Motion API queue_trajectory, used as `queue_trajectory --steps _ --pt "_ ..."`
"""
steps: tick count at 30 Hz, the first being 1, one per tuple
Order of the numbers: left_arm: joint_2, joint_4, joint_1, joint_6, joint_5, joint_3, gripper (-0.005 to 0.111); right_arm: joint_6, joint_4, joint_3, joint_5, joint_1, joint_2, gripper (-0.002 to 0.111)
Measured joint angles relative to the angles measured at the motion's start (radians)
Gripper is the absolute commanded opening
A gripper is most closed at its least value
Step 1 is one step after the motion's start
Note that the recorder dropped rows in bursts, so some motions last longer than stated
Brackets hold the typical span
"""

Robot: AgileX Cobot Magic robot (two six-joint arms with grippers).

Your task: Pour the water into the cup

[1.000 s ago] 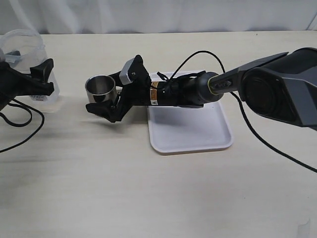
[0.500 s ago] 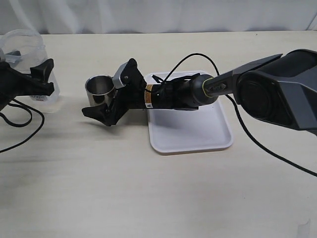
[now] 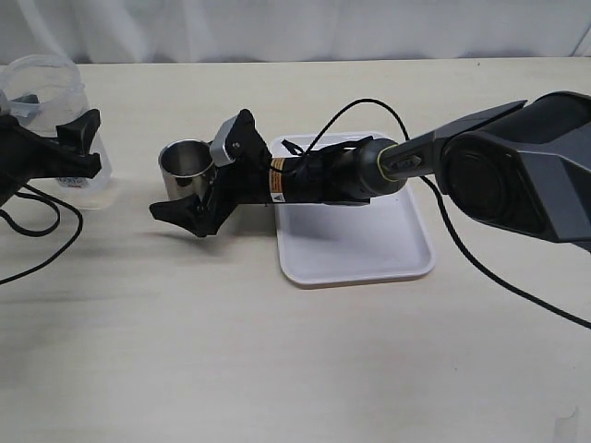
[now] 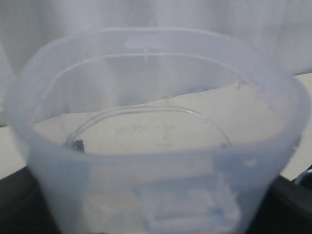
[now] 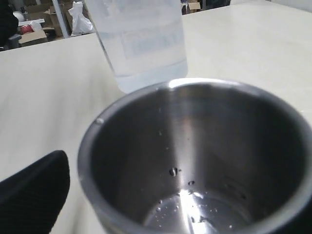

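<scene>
The steel cup [image 3: 187, 163] stands upright on the table, left of centre. My right gripper [image 3: 189, 196] is open, with its jaws on either side of the cup and one black finger [image 5: 30, 195] apart from the cup wall. The right wrist view looks down into the cup [image 5: 195, 146], which holds droplets and a thin wet film at the bottom. The tall clear container [image 3: 51, 97] with water stands at the far left, and my left gripper [image 3: 81, 146] is shut on it. It fills the left wrist view [image 4: 146, 161]. It also shows beyond the cup in the right wrist view [image 5: 141, 44].
A white tray [image 3: 369, 249] lies right of the cup, under the right arm. Black cables [image 3: 37, 231] loop on the table at the left and over the tray. Bare table lies in front.
My right gripper has slid a little to the left, bringing its jaws further round the cup. The left gripper and the container have not moved.
</scene>
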Motion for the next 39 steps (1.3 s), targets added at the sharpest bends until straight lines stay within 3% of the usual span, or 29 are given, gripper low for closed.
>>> queue_trajectory --steps 32,36,39 --pt "0.0 0.018 0.0 0.0 0.0 0.0 0.0 -0.014 -0.002 0.0 0.041 0.0 0.0 0.108" --pt "0.0 0.018 0.0 0.0 0.0 0.0 0.0 -0.014 -0.002 0.0 0.041 0.0 0.0 0.093" --pt "0.0 0.018 0.0 0.0 0.0 0.0 0.0 -0.016 0.001 0.0 0.041 0.0 0.0 0.069"
